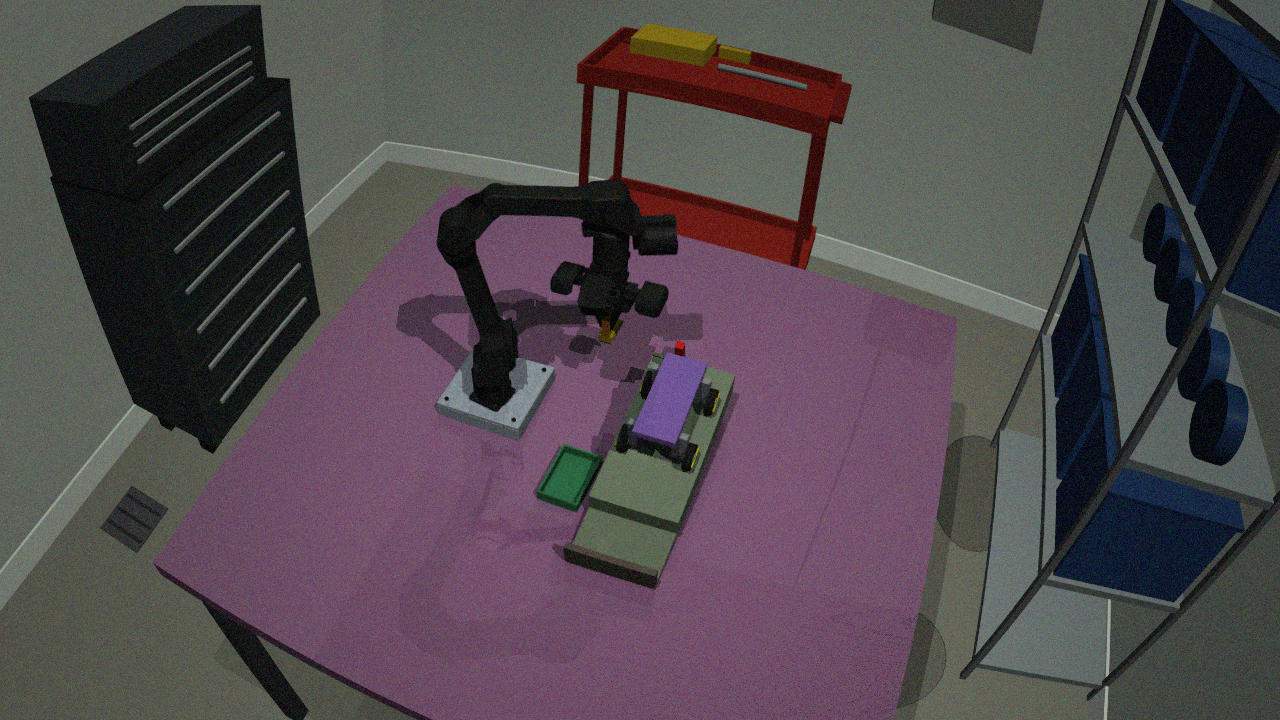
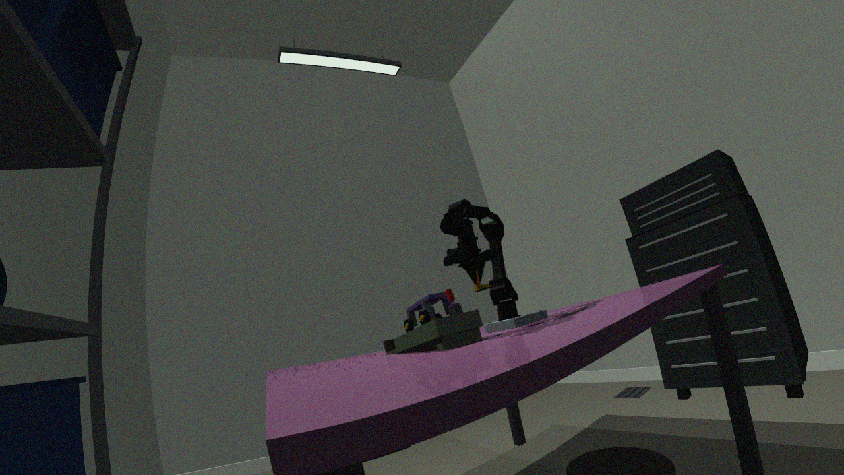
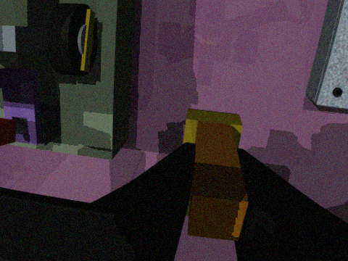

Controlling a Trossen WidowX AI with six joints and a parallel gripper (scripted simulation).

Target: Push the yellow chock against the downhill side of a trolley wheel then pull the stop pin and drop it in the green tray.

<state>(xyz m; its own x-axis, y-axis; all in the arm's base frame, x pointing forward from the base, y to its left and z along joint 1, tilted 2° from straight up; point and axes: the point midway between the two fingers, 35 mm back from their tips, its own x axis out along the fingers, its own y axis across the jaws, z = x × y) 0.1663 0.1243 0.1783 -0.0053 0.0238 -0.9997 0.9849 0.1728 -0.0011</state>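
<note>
a red cart (image 1: pixel 707 100) stands by the wall behind the pink worktop (image 1: pixel 787 537) (image 2: pixel 354 401), with a dark cabinet (image 1: pixel 179 241) (image 2: pixel 717 283) to one side and a shelf rack (image 1: pixel 1047 573) (image 2: pixel 97 283) opposite. the jaws (image 1: pixel 608 324) (image 2: pixel 477 282) are clenched on the chock (image 1: pixel 609 333) (image 2: pixel 482 288) (image 3: pixel 217 145): its orange handle sits between them, its yellow part beyond their tips, held above the worktop. it is near the ramp's (image 1: pixel 640 492) (image 2: pixel 436 332) (image 3: pixel 87 119) high end, apart from the trolley (image 1: pixel 671 398) (image 2: pixel 427 302) (image 3: pixel 19 112). the pin's red head (image 1: pixel 680 347) (image 2: pixel 450 294) (image 3: pixel 6 131) shows at the trolley's uphill end. the tray (image 1: pixel 570 477) lies beside the ramp, well in from the worktop's edges.
</note>
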